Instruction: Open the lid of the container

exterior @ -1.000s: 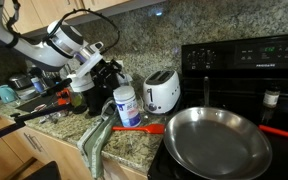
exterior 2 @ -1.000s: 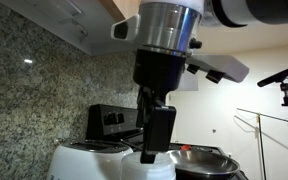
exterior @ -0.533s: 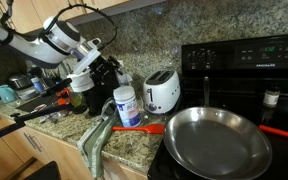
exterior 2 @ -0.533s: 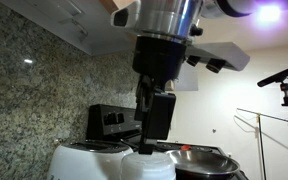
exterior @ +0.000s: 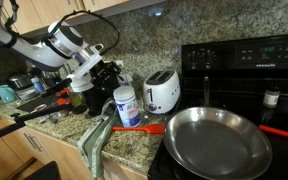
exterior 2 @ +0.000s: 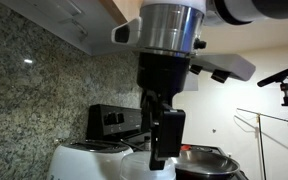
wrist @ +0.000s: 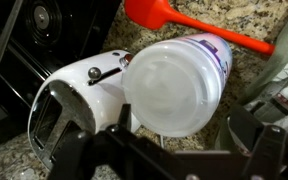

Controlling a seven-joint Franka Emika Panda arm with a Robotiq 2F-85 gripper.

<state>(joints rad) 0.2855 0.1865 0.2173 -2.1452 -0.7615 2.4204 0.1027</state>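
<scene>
The container is a white plastic jar with a blue label and a white lid, standing upright on the granite counter next to the toaster. In the wrist view its lid fills the middle, seen from above. My gripper hangs just above it, open, with one finger on each side of the lid and touching nothing. In the second exterior view the gripper is above the jar; the jar's top just shows at the bottom edge.
A white toaster stands close beside the jar. A red spatula lies on its other side. A green towel hangs over the counter edge. A steel pan sits on the black stove.
The gripper rose slightly, then came back down a little lower over the jar's lid. The jar has not moved and the jaws stay open.
</scene>
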